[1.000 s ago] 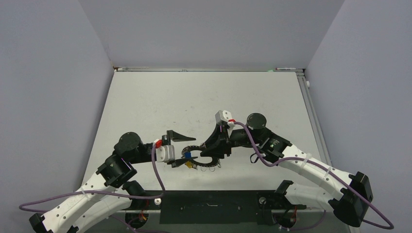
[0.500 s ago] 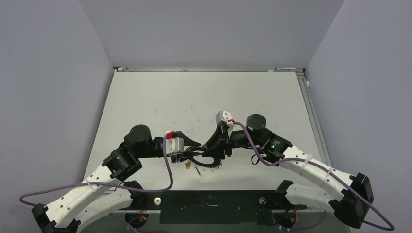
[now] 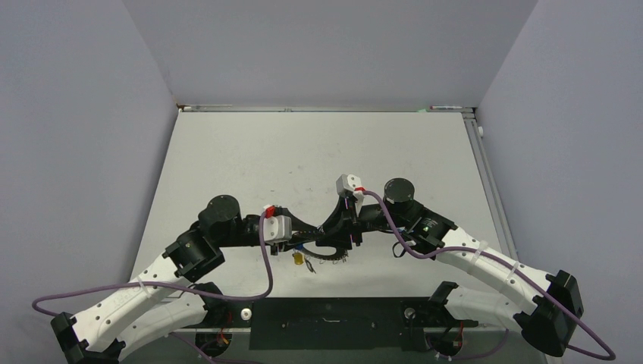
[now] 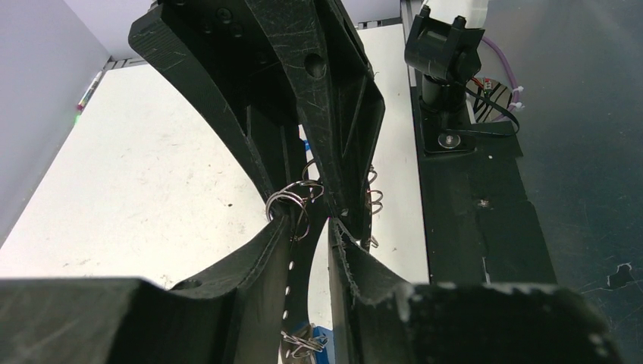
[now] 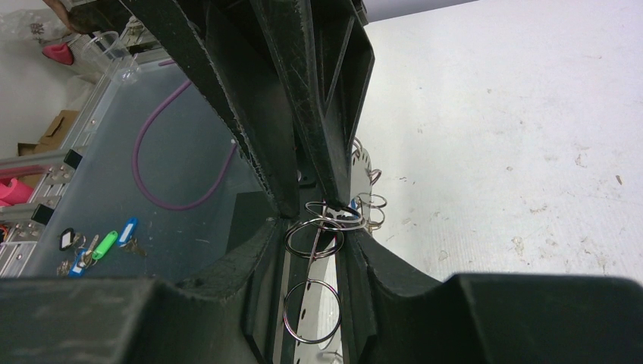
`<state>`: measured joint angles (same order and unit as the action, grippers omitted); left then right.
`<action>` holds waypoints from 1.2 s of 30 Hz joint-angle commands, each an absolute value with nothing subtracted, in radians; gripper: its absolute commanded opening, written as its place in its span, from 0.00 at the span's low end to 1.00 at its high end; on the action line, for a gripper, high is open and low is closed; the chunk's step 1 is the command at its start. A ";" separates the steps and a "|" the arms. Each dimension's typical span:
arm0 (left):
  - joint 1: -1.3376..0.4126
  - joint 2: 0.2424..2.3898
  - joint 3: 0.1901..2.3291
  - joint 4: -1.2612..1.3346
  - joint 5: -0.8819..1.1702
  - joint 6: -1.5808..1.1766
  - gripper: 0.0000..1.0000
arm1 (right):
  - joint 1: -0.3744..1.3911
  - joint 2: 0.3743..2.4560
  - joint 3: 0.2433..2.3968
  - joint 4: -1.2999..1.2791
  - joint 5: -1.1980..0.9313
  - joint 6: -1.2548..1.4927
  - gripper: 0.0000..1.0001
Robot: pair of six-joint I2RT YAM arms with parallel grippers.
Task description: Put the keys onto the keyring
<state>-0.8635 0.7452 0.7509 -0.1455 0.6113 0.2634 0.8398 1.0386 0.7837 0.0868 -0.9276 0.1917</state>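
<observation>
Slippage is the main hazard. Over the white counter (image 3: pixel 227 167) two white-and-black arms meet at the large thin grey bumpy metal keyring (image 3: pixel 326 258), the left arm (image 3: pixel 189 254) on the keyring's left and the right arm (image 3: pixel 455 250) on its right. The right jaws stand narrow and appear clamped on the keyring's band. The left jaws are narrow too, but I cannot tell whether they pinch anything. With both sets of black fingertips (image 4: pixel 254 262) crowded at one spot on the keyring, they may knock together, twist the loop out of the hold, or flick a small silver split ring (image 5: pixel 313 236) off. Counted: one counter, two arms, one keyring, at least four split rings, one yellow oblong plastic tag (image 3: pixel 299 258) just left of the keyring, and one blue tag (image 3: pixel 300 246) at its upper left. The tiny silver keys are too small to count.
</observation>
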 commanded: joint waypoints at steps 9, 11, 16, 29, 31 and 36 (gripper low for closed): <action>-0.893 0.780 0.774 -0.047 0.518 0.275 0.09 | 0.881 1.028 0.810 0.160 -0.937 0.166 0.05; -0.894 0.780 0.771 -0.041 0.501 0.278 0.06 | 0.884 1.028 0.813 0.153 -0.937 0.163 0.05; -0.897 0.787 0.768 -0.036 0.496 0.276 0.00 | 0.887 1.031 0.820 0.139 -0.934 0.157 0.05; -0.900 0.733 0.717 0.075 0.385 0.227 0.00 | 0.890 1.019 0.906 -0.031 -0.893 0.078 0.66; -0.899 0.695 0.683 0.122 0.391 0.228 0.00 | 0.890 0.999 0.932 -0.070 -0.874 0.056 0.69; -0.899 0.628 0.611 0.229 0.441 0.241 0.00 | 0.888 0.954 1.014 -0.160 -0.822 -0.013 0.70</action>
<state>-0.8970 0.6746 0.6437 0.0563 0.4229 0.2401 0.8787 1.0180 0.9104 -0.1242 -0.8528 0.0696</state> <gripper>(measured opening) 0.014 0.699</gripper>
